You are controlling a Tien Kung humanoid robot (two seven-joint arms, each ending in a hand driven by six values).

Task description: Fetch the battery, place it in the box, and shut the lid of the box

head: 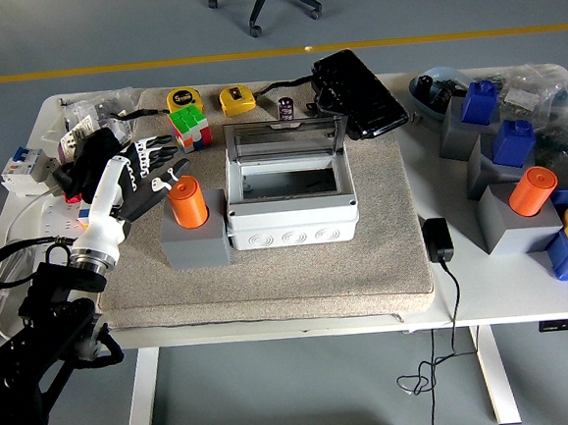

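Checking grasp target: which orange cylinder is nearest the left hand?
The orange cylinder on the grey block left of the open box, right beside the left hand. The other orange cylinder stands far right.

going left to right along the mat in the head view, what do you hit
left hand → orange battery on its grey holder → open grey box → black adapter, just off the mat

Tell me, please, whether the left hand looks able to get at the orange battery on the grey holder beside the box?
Probably yes: the left hand is just left of the orange battery, fingers spread, with nothing between them. The battery stands upright on its grey holder, its top exposed.
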